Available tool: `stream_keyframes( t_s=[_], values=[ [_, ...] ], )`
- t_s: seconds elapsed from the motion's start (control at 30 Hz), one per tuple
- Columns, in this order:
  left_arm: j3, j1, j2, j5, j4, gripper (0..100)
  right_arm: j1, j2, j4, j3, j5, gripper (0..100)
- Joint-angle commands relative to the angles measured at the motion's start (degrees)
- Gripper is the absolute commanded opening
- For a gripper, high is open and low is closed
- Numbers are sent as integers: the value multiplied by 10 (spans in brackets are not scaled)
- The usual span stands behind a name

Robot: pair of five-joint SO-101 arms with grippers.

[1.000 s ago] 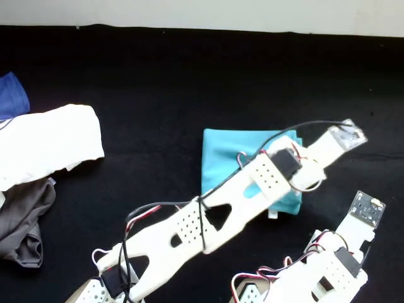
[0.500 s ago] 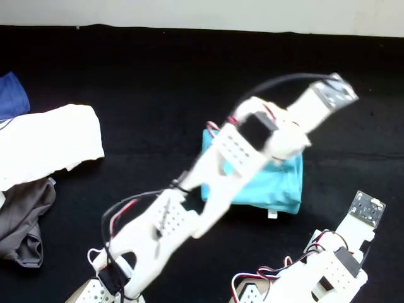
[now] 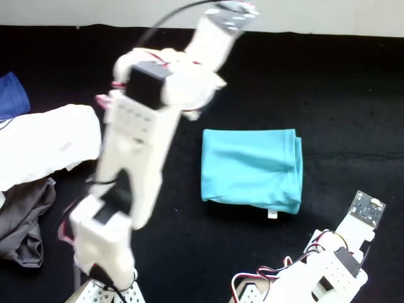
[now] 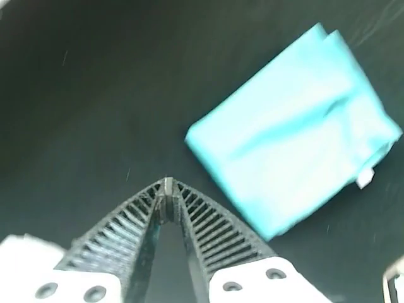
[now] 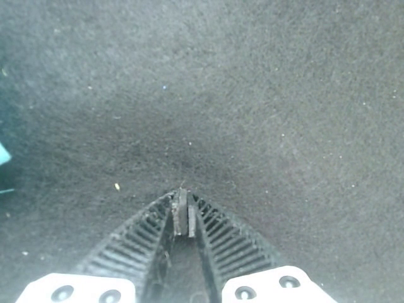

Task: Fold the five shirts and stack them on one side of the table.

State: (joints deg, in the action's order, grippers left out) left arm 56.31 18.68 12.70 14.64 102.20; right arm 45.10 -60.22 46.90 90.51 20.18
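High view: folded teal cloth shirt (image 3: 251, 167) flat at mid-table, well apart from crumpled white shirt (image 3: 44, 142) at the left edge. Left gripper (image 4: 166, 192) clenched, empty, aloft, nearer that white one. Right gripper (image 5: 182, 211) likewise clamped on nothing over black tablecloth (image 5: 284, 95). Probably white shirt next.

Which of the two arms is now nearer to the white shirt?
Left. The left arm stands raised right beside the white shirt. The right arm sits on the opposite side, beyond the folded teal shirt.
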Motion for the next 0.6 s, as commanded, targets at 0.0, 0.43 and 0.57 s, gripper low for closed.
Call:
stream_keyframes(
  t_s=[0.0, 0.43, 0.57],
  values=[
    [-254, -66, -155, 4, 3, 20, -11, 0, -12, 19, 4, 7],
    [-1084, -268, -496, 1, -418, 19, -11, 0, -12, 19, 3, 7],
    [-1256, -291, -558, 0, -552, 19, -11, 0, -12, 19, 2, 7]
  ],
)
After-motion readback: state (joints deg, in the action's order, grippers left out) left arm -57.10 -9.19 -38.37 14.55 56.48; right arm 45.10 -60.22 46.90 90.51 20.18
